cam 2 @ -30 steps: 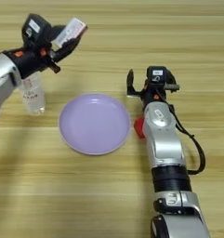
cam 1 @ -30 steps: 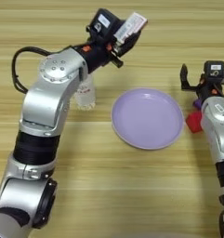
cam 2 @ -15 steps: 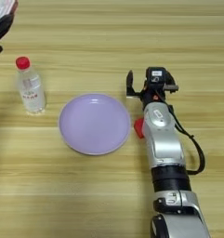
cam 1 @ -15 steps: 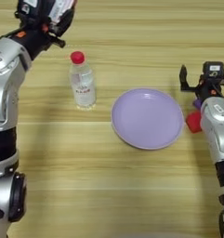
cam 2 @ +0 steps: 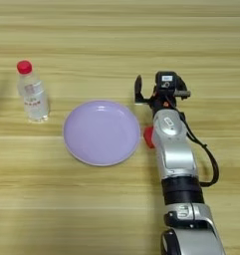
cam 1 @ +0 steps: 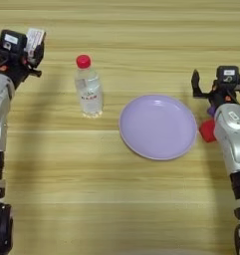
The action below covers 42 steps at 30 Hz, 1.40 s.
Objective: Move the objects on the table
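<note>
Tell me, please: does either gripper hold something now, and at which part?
The left gripper holds the small white printed box by its lower end. The right gripper holds nothing.

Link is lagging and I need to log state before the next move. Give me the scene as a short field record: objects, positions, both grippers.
table: light wooden top
bottle: clear, red cap, upright, left of the plate, apart from it
plate: lilac, round, nothing on it
red cube: on the table at the plate's right edge, partly hidden by the right arm
left gripper: far left, holding a white box
right gripper: right of the plate, holds nothing visible
</note>
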Each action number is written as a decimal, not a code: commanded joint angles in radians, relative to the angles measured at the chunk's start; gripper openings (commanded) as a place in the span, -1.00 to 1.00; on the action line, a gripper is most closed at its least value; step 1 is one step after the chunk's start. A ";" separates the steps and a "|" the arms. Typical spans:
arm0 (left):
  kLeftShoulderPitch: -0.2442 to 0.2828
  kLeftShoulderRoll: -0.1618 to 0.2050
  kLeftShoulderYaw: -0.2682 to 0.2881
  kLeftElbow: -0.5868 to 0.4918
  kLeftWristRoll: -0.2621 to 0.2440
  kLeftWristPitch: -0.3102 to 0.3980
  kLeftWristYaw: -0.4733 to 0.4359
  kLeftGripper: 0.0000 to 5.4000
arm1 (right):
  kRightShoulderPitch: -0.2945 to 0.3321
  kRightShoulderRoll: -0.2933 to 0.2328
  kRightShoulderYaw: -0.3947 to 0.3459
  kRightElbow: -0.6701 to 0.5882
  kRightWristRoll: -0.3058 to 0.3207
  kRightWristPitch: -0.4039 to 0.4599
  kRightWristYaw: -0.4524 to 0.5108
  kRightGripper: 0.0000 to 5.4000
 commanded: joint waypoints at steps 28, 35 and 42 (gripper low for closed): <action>0.172 -0.139 -0.084 0.028 -0.045 -0.002 0.040 0.27 | -0.017 -0.008 -0.003 0.016 -0.004 -0.008 0.005 1.00; 0.122 -0.126 -0.060 0.051 -0.033 -0.030 0.078 0.47 | -0.017 -0.009 -0.002 0.017 -0.006 -0.010 0.006 1.00; 0.076 -0.109 -0.029 0.105 -0.020 -0.074 0.131 0.66 | -0.017 -0.009 -0.001 0.018 -0.007 -0.013 0.008 1.00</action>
